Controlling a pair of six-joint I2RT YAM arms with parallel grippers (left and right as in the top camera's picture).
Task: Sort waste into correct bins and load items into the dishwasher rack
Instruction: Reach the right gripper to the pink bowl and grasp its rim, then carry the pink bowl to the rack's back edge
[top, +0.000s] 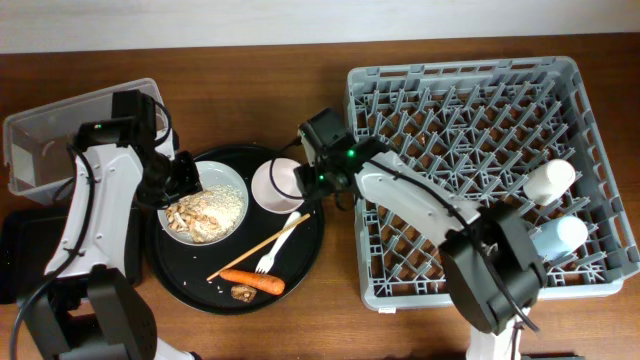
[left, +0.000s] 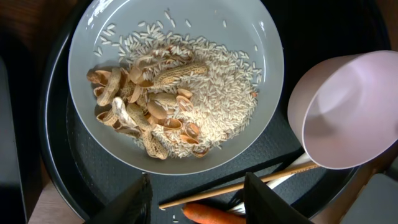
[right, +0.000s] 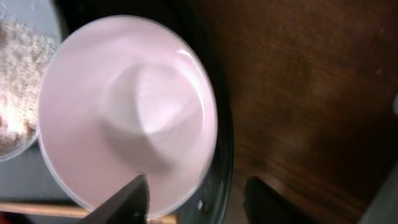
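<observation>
The left jaws stand apart above the white plate of scraps; the right jaws, also apart, flank the small bowl at its right rim.

No text, label, brand, number or sign can be read in any of the three views
</observation>
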